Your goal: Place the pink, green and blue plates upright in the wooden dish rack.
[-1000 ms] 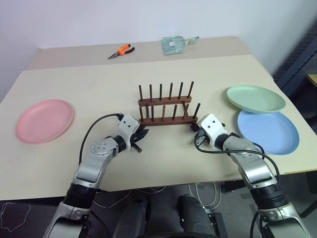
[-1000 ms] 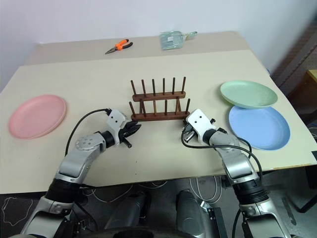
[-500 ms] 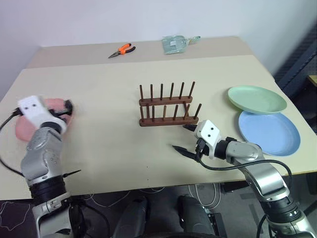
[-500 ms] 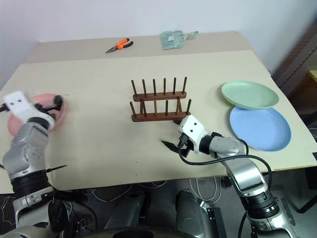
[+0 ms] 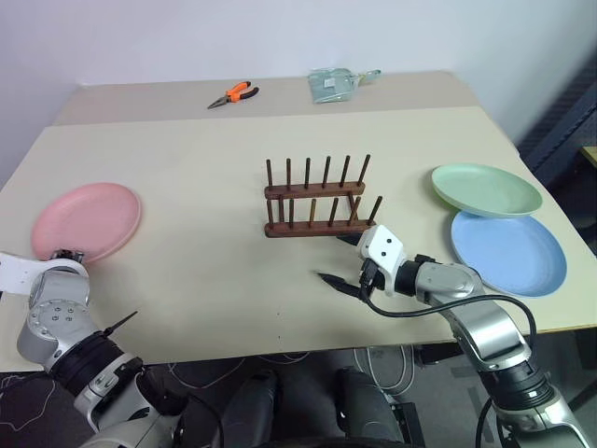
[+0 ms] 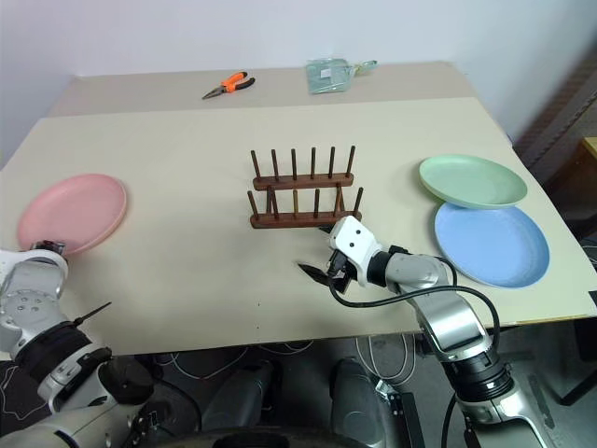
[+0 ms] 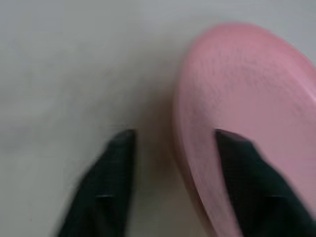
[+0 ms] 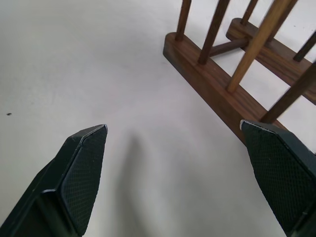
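If you stand by the table (image 5: 187,149) and treat the wooden dish rack (image 5: 317,198) as the middle of a clock, with twelve at the far wall, everything is easy to find. The rack sits near the middle of the table with all its pegs bare. The pink plate (image 5: 86,222) lies flat at nine o'clock, well away from the rack and close to the table's left edge. The green plate (image 5: 486,189) lies at three o'clock, and the blue plate (image 5: 508,252) at about four o'clock, nearer the front edge. The near rim of the green one lies over the far rim of the blue one. No plate is in the rack yet. The left gripper (image 7: 175,134) is down at the pink plate's seven o'clock edge. Its two black fingers are apart, one over the bare table and one over the plate, so the rim runs between them. The view there is blurry, and I cannot tell if either finger touches the plate. The right gripper (image 8: 173,128) sits at about five o'clock from the rack, just beside its near bar. Its fingers are spread wide apart with nothing between them but table top, and one tip is very close to the end of that bar. Far back at eleven o'clock lie orange-handled pliers (image 5: 232,94), and at twelve o'clock a small greenish packet (image 5: 334,84) – both well away from the plates.
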`<action>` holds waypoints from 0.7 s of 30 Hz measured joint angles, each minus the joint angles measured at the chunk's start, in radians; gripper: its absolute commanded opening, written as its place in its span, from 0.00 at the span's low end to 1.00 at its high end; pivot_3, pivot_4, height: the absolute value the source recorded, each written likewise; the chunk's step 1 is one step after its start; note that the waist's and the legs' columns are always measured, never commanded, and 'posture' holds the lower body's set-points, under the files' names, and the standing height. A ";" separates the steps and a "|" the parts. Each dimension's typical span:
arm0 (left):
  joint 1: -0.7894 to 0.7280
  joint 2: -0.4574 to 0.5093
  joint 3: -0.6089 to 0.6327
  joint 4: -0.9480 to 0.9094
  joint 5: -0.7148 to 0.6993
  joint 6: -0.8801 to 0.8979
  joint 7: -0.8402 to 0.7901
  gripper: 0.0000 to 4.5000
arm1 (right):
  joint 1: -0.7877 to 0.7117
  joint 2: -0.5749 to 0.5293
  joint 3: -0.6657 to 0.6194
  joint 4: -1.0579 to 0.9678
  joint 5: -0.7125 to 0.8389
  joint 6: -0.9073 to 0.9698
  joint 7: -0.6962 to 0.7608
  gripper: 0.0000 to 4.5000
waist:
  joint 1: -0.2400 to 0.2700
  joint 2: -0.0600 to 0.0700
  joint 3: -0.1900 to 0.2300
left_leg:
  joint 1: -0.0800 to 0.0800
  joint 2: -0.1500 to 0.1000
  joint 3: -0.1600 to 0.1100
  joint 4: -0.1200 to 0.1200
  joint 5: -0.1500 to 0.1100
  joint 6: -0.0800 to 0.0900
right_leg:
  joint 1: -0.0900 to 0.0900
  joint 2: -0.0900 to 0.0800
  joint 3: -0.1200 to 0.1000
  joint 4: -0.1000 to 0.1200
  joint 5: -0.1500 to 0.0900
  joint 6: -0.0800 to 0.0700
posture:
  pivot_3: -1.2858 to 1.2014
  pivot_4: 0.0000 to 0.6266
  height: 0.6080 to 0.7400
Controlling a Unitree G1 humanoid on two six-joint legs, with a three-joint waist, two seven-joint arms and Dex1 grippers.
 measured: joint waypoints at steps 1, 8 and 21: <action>0.000 0.000 -0.003 0.000 -0.012 0.000 -0.003 0.10 | 0.000 0.001 0.000 0.000 -0.003 -0.003 -0.006 0.98 | 0.000 0.000 0.000 | 0.000 0.000 0.000 0.000 0.000 0.000 | 0.000 0.000 0.000 0.000 0.000 0.000 | 0.52 0.24 0.94; -0.001 0.021 -0.054 0.010 -0.066 0.009 -0.045 0.00 | 0.000 -0.013 -0.025 0.000 -0.011 0.001 -0.015 0.99 | -0.004 0.000 0.000 | 0.000 0.000 0.000 0.000 0.000 0.000 | 0.000 0.000 0.000 0.000 0.000 0.000 | 0.52 0.24 0.94; -0.201 -0.019 -0.676 -0.235 0.021 -0.065 -0.332 0.00 | -0.290 -0.067 -0.034 -0.102 -0.066 -0.067 -0.016 0.99 | 0.007 -0.004 0.002 | -0.002 0.000 0.002 0.000 0.000 -0.001 | -0.001 0.000 0.000 -0.002 0.000 0.000 | 0.52 0.24 0.94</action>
